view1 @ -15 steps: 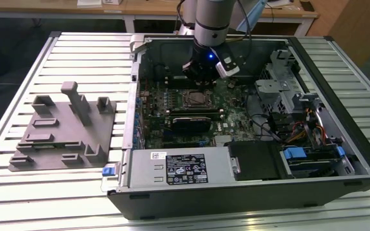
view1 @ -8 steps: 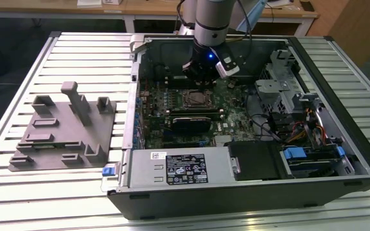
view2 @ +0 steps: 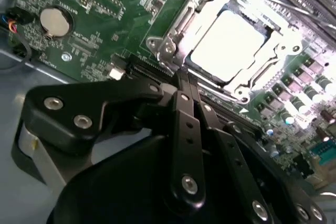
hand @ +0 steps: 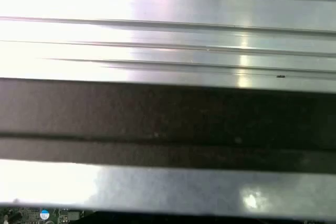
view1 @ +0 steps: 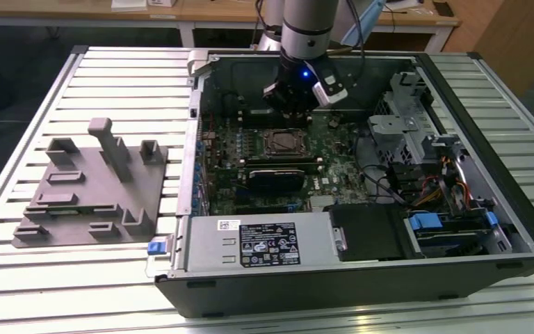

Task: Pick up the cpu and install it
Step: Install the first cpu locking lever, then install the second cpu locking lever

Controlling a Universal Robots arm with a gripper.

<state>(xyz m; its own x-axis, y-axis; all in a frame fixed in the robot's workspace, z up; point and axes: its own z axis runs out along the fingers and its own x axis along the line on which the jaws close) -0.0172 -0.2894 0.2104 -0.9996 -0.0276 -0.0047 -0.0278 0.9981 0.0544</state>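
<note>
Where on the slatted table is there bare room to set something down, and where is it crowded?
Bare slats lie between the grey tray and the table edge nearest the camera, and along the exterior view's right beside the open computer case. Inside the case it is crowded: the end effector hangs above the socket, where the cpu sits.

Print on the white label (view1: 259,242) seems unreadable.

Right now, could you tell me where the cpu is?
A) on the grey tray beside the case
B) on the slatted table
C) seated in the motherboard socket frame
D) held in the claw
C: in the second wrist view the cpu lies flat within the metal socket frame, beyond the claw.
</note>
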